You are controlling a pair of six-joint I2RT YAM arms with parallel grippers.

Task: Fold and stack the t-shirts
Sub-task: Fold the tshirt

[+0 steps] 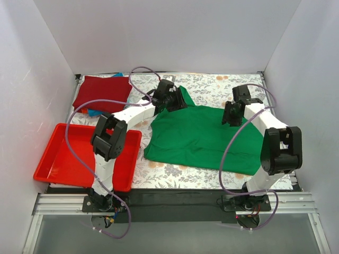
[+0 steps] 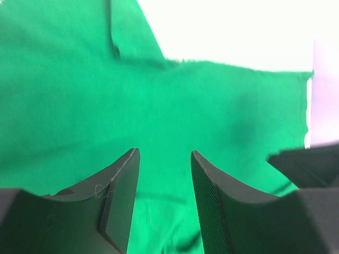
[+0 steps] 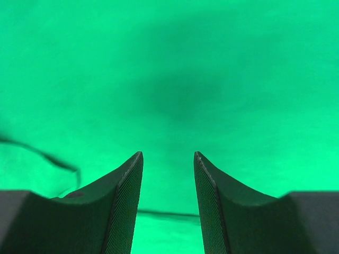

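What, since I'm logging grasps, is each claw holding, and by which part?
Nothing is held. The left claw and the right claw both stand open over the green t-shirt, with no cloth between their fingers.

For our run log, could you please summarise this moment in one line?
green shirt: spread out | left gripper: open | right gripper: open

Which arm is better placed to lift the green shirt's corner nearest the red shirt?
Likely left: the left claw, open, hovers at that green shirt corner; the right claw is over the opposite side.
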